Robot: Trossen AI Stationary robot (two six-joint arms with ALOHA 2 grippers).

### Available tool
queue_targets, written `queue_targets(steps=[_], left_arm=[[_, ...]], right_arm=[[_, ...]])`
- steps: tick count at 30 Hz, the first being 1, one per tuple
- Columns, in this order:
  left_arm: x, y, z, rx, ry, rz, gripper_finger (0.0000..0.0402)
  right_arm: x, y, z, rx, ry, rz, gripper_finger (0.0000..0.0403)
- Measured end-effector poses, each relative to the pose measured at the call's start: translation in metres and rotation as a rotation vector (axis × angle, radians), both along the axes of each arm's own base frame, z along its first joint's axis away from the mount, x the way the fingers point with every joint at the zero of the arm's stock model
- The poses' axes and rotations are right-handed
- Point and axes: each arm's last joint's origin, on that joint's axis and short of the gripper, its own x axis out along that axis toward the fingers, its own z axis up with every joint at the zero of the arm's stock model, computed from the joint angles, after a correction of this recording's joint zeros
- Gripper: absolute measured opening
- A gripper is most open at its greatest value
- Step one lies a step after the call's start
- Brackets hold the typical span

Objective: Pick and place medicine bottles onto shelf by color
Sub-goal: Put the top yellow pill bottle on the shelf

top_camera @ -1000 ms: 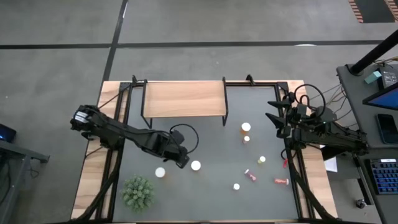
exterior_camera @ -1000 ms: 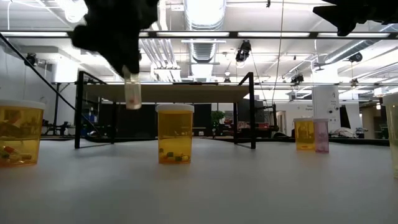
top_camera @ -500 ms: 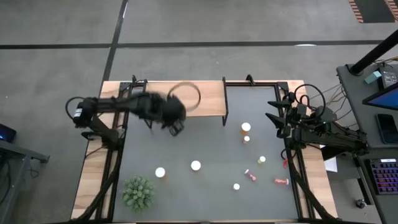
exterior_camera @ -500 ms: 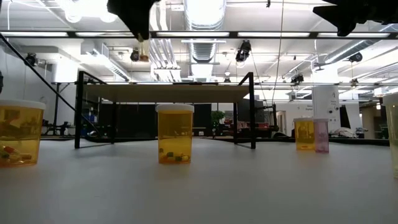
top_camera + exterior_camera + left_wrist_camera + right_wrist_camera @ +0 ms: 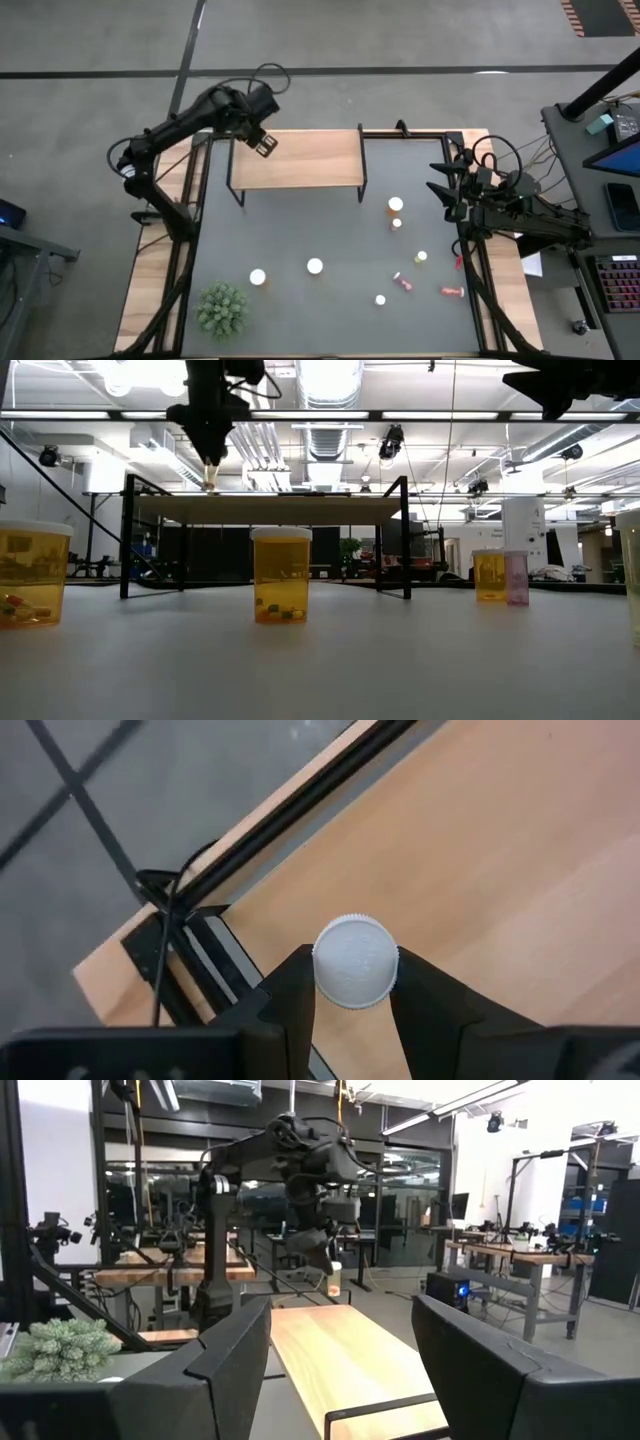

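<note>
My left gripper [image 5: 265, 143] hangs over the far left part of the light wooden shelf [image 5: 295, 158], shut on a tiny white-capped bottle [image 5: 355, 960]; it also shows in the low view [image 5: 212, 472]. My right gripper [image 5: 440, 190] waits open and empty at the table's right edge. Several white-capped bottles stand on the grey table: two at the near left [image 5: 258, 277] [image 5: 315, 266], others at the right [image 5: 396, 204] [image 5: 421, 257]. Two pink ones lie on their sides [image 5: 403, 283] [image 5: 452, 291]. My left gripper pinches the bottle between its two fingers [image 5: 300, 995] at the sides of the white cap [image 5: 355, 982]. The fingers come from above, pointing down. The bottle hangs upright below them [image 5: 212, 483], close above the shelf board; whether it touches the board I cannot tell.
A green spiky plant [image 5: 222, 308] stands at the table's near left corner. The shelf stands on thin black legs [image 5: 128, 535] at the far edge. Bare grey table lies in the middle, between shelf and bottles. Cables and a frame run along the right edge [image 5: 480, 160].
My left gripper has risen from the table's near left middle and swung toward the far edge, carrying the bottle up and over the shelf's far left part, still shut on it. The bottles on the table have stayed in place.
</note>
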Motion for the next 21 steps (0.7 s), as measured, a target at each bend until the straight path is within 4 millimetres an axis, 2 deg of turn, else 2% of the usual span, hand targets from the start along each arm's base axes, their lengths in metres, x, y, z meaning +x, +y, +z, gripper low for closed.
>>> queue_targets(steps=[7,15,21], left_arm=[[-0.003,0.011,-0.013,-0.028,-0.004,0.001,0.0096],[-0.001,0.016,-0.011,0.0,-0.055,0.024,0.0096],[-0.001,0.015,-0.017,-0.044,-0.068,0.045,0.0096]], right_arm=[[0.0,0.0,0.0,-0.017,0.004,-0.012,0.0235],[0.0,0.0,0.0,-0.031,0.007,-0.016,0.0235],[0.0,0.0,0.0,-0.033,0.007,-0.016,0.0235]])
